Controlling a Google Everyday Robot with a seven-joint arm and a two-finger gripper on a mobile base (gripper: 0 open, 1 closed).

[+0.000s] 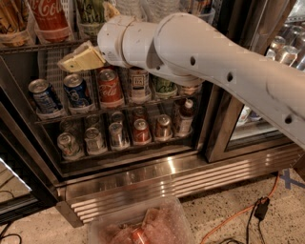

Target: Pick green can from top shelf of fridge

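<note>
The green can [90,10] stands on the top shelf [28,47] of the fridge [167,178], at the top edge of the view, to the right of a tall red Coca-Cola can [50,16]. Only its lower part shows. My gripper [66,64], tan-coloured, points left just below the top shelf's front rail, in front of the second rack. It is below and a little left of the green can and not touching it. My white arm [200,52] crosses the view from the right and hides part of the racks.
Two lower racks hold short cans, such as a blue one [76,90] and a red one [110,86]. A clear plastic bin [143,224] sits on the floor in front. An orange cable [238,214] lies at right. The right glass door [267,95] is closed.
</note>
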